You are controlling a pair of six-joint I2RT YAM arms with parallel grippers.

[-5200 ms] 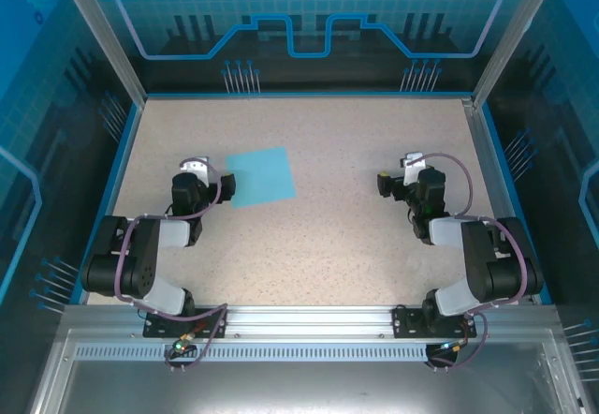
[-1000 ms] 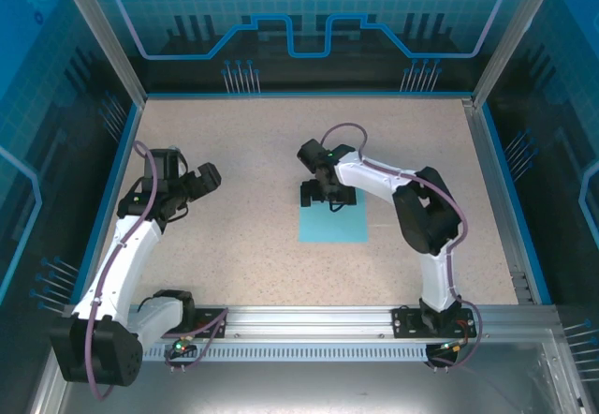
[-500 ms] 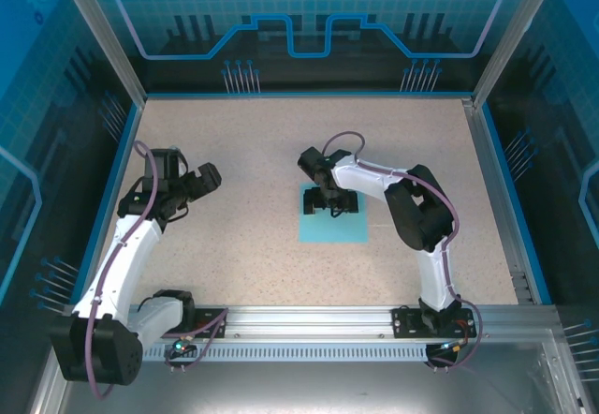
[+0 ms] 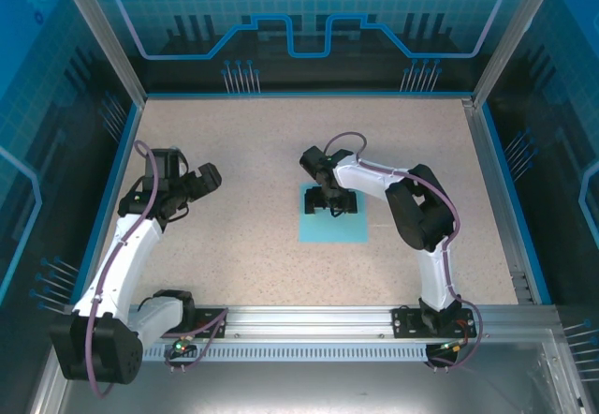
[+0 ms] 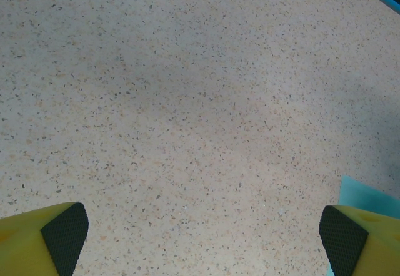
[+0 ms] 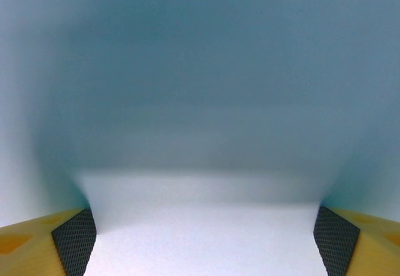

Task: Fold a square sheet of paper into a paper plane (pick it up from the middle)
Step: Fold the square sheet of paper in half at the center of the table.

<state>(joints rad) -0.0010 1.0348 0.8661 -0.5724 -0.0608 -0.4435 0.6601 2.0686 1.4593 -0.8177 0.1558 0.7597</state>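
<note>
The square sheet of paper (image 4: pixel 334 229) lies flat near the middle of the table (image 4: pixel 253 133). It looks thin, light and limp, so it should slide and buckle easily and is best pinched up at its middle. The right gripper (image 4: pixel 332 206) sits low over it, fingers (image 6: pixel 74 237) wide apart, nothing clamped. The left gripper (image 4: pixel 208 178) hangs well apart, also spread and empty.

The left arm (image 4: pixel 122 253) and right arm (image 4: pixel 374 176), bolted on black bases to the slotted aluminium rail (image 4: pixel 309 317), share white link shells between bulky black joints, with purple-grey cables (image 4: pixel 343 135) looped alongside. Their yellow fingers (image 5: pixel 28 241) carry black cross-hatched pads (image 5: pixel 65 235).
</note>
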